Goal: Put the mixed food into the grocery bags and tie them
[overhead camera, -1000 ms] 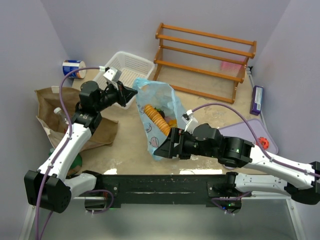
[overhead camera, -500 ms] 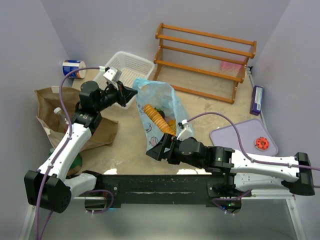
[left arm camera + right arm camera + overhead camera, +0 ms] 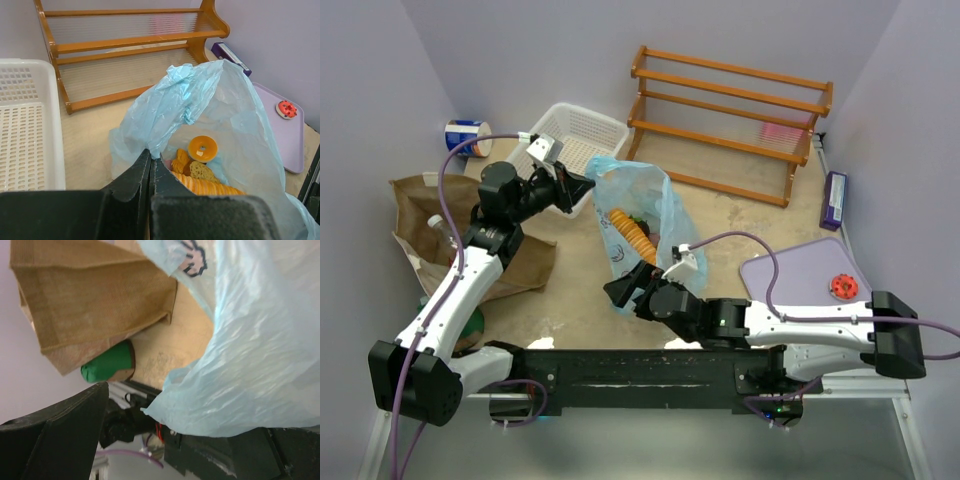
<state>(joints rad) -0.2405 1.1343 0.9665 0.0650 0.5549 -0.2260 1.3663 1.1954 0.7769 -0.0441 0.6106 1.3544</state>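
The light blue plastic bag [image 3: 642, 200] stands open mid-table. It holds mixed food: an orange ridged piece [image 3: 632, 236], an orange ring [image 3: 202, 148] and a bread slice [image 3: 202, 171]. My left gripper [image 3: 582, 188] is shut on the bag's rim [image 3: 165, 115], with the jaws pressed together on it [image 3: 151, 161]. My right gripper [image 3: 620, 293] is open at the bag's low near corner, and the bag [image 3: 250, 350] hangs between its spread fingers [image 3: 75, 425]. The brown paper bag [image 3: 425, 215] lies at the left with a clear bottle [image 3: 438, 226] in it.
A white mesh basket [image 3: 576, 136] and a wooden rack [image 3: 730, 110] stand at the back. A blue-and-white can [image 3: 467, 136] is at the far left. A green round thing [image 3: 470, 322] lies by the paper bag [image 3: 90, 300]. A purple tray [image 3: 800, 275] is at the right.
My right arm has swung left and down, carrying its open gripper to the blue bag's low left corner. My left gripper still holds the rim.
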